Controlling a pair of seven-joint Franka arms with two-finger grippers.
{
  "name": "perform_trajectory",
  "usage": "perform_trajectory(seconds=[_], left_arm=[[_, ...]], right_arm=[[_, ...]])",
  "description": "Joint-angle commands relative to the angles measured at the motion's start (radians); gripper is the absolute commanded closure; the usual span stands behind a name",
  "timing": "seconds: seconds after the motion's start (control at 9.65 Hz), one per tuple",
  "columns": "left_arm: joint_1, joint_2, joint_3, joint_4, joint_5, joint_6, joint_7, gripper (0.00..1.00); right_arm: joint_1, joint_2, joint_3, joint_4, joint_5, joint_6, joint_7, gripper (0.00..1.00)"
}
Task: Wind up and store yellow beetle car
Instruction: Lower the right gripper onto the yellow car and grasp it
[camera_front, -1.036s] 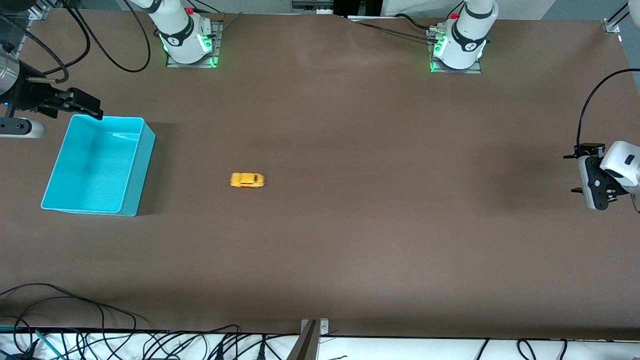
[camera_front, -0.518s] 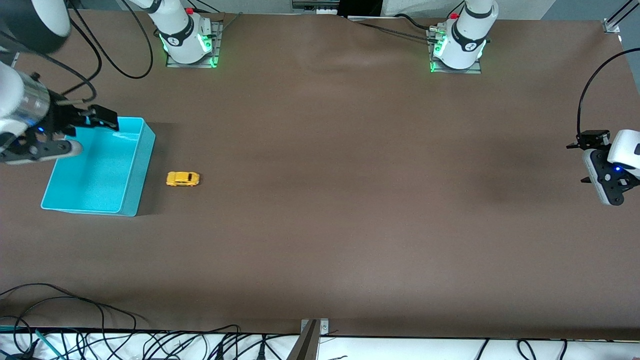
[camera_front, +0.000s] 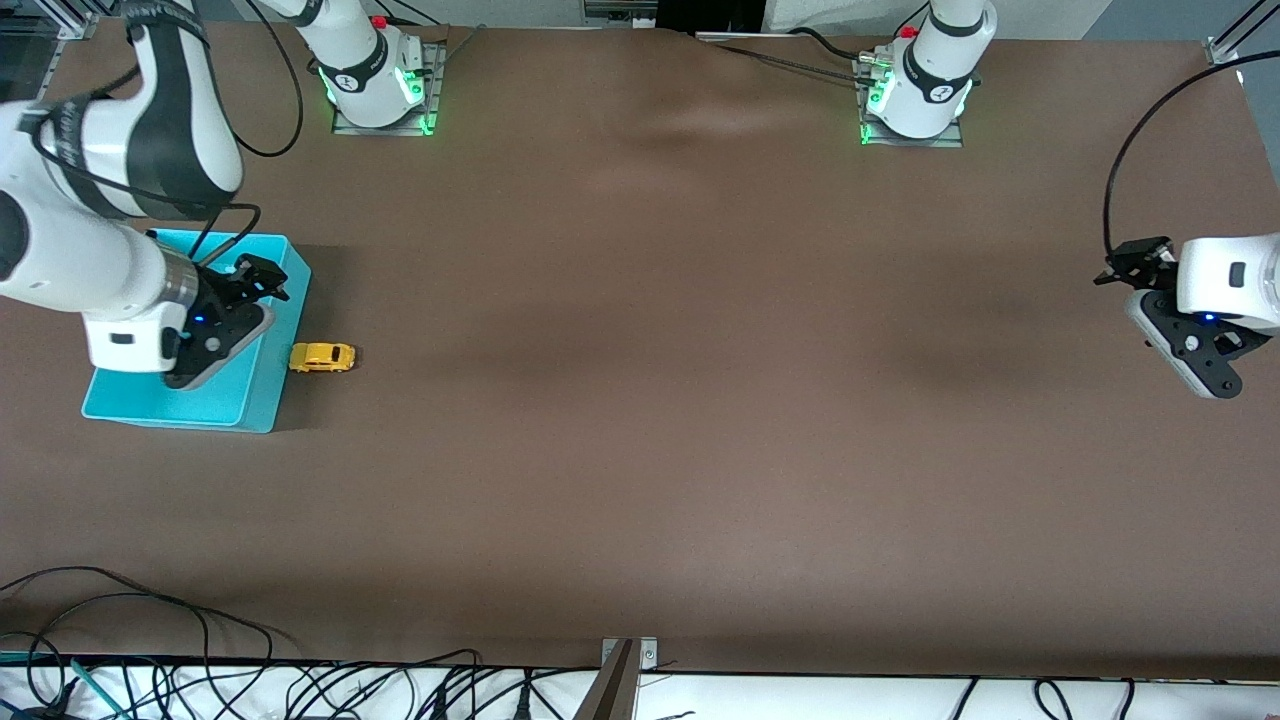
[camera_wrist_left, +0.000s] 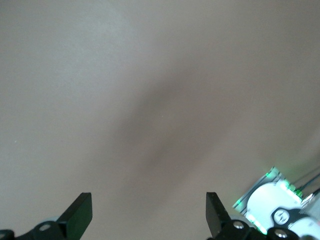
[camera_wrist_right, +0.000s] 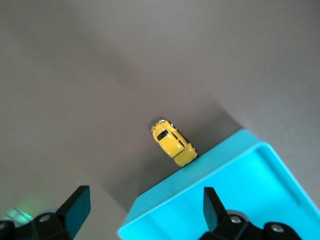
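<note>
A wide brown counter (camera_front: 640, 400) is seen, with black cables (camera_front: 150, 680) bunched at its edge nearest the front camera. The yellow beetle car (camera_front: 322, 357) is parked touching the turquoise bin (camera_front: 262, 400). The right gripper (camera_front: 255, 280) is held over the bin, fingers spread and empty. The left gripper (camera_front: 1128, 268) is held over bare counter at the left arm's end, fingers spread too.

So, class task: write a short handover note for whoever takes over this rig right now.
Right gripper: jaws open, empty, over the turquoise plastic bin.
Left gripper: jaws open, empty, waiting above the brown table at its own end.
Small yellow beetle toy car: on the table, up against the bin's outer wall, not inside.
Done: nothing stored.
Left: pick up the car and put it in the bin.
</note>
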Motion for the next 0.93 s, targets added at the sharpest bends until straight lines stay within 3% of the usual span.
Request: perform_trajectory(seconds=[0.0,0.21,0.52,0.83], left_arm=[[0.006,-0.035,-0.045,-0.002,-0.008,-0.028,-0.19,0.0],[0.003,-0.055,-0.03,-0.021,-0.088,-0.025,-0.33,0.0],[-0.157,-0.133,0.062,-0.085,-0.091,-0.011,-0.647,0.0],[-0.145,-0.252,0.059,-0.26,-0.114,0.116,-0.697,0.0]], right_arm=[[-0.01,-0.025,-0.005,-0.152,0.018,0.155,-0.283,0.0],[-0.024,0.024,-0.005,-0.198,0.02,0.217,-0.476,0.0],[-0.084,0.126,-0.005,-0.206,0.055,0.3,-0.728,0.0],[-0.078,0.163,0.002,-0.206,0.081,0.333,-0.757,0.0]])
